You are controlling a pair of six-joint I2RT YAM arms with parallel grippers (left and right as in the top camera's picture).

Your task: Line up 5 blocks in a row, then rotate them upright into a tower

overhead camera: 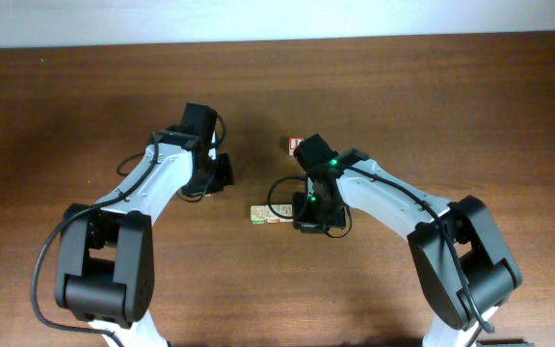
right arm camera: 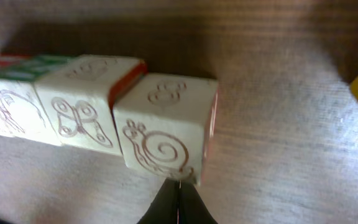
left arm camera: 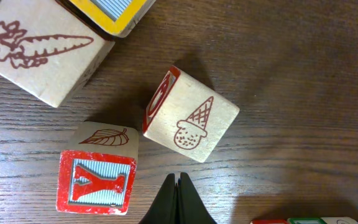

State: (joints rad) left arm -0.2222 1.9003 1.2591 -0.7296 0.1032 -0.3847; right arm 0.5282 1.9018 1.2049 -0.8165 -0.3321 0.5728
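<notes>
1. Left gripper (left arm camera: pixel 179 199): fingers pinched tight together with nothing between them, tips over bare table (overhead camera: pixel 451 96).
2. Just ahead of those tips sit two blocks. The Y block (left arm camera: pixel 97 174) has a leaf drawn on top, and the ice-cream block (left arm camera: pixel 191 121) is turned at an angle. Their corners are almost meeting.
3. Further off to the left is the carrot block (left arm camera: pixel 42 50), with a yellow-edged block (left arm camera: pixel 110 14) right against it at the frame's top.
4. Right gripper (right arm camera: pixel 179 202): fingers closed too, holding nothing. The tips are right at the snail block's (right arm camera: pixel 166 127) lower edge. Can't tell if they actually touch it.
5. The snail block ends a row. The butterfly block (right arm camera: pixel 82 106) is pressed against it, then there are two more blocks (right arm camera: pixel 8 93), too blurry to read.
6. From above, that row (overhead camera: pixel 266 214) lies mid-table, partly hidden under the right gripper. A red cube (overhead camera: pixel 294 145) peeks out behind the right arm.
</notes>
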